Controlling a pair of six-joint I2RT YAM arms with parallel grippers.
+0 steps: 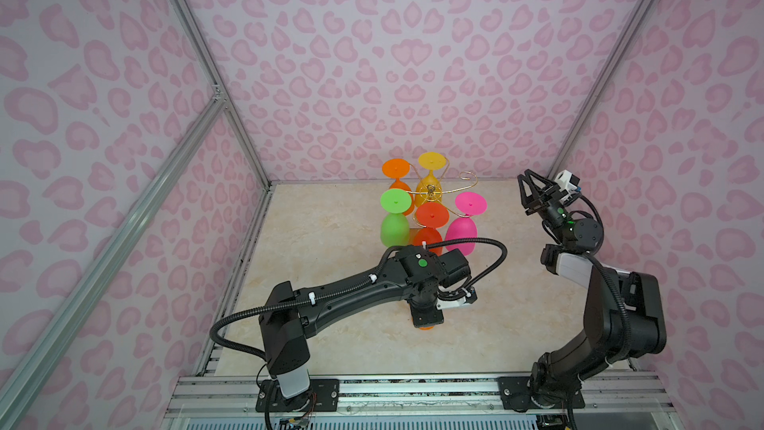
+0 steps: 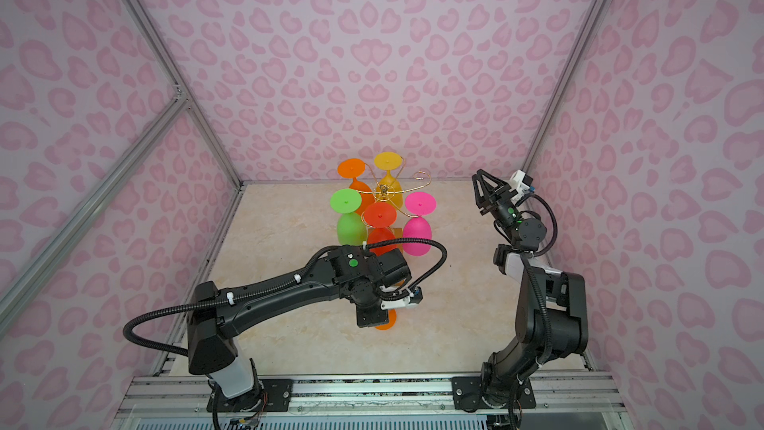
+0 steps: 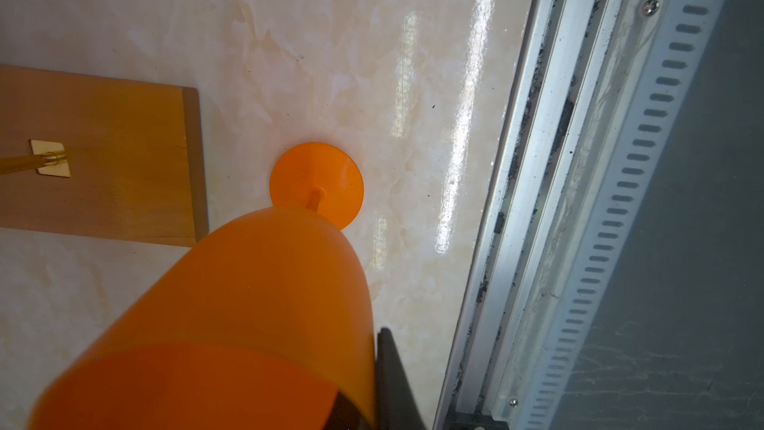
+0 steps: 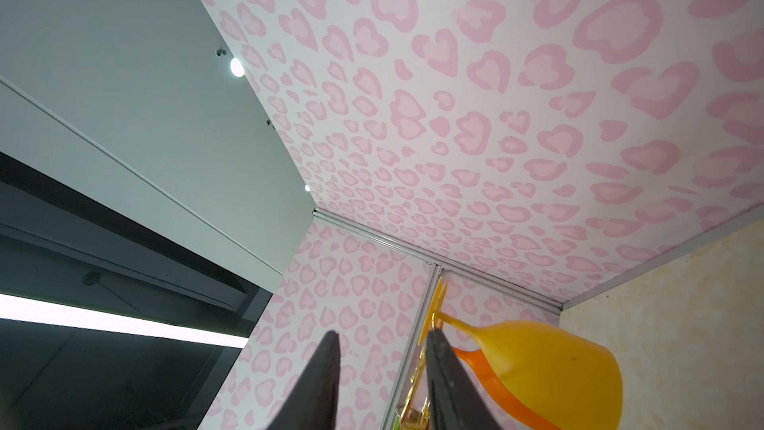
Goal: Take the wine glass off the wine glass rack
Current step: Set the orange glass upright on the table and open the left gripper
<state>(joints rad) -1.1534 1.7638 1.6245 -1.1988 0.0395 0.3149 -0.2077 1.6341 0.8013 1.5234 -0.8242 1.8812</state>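
Observation:
My left gripper (image 3: 374,370) is shut on the rim of an orange wine glass (image 3: 264,304), one finger (image 3: 390,370) outside the wall and the other inside. The glass stands upright, its foot (image 3: 316,184) down at the marble table beside the rack's amber base (image 3: 103,150). In both top views only part of this glass (image 1: 426,327) (image 2: 386,321) shows under the left gripper. The gold wire wine glass rack (image 1: 432,192) (image 2: 384,192) carries several coloured glasses hanging upside down. My right gripper (image 1: 526,192) (image 4: 381,335) stands open and raised to the right of the rack, holding nothing.
On the rack hang green (image 1: 395,229), pink (image 1: 462,233), red-orange (image 1: 430,237), yellow (image 1: 430,188) and orange (image 1: 397,177) glasses; one curled arm (image 1: 469,177) is bare. Pink patterned walls close in three sides. An aluminium rail (image 1: 413,386) runs along the table's front.

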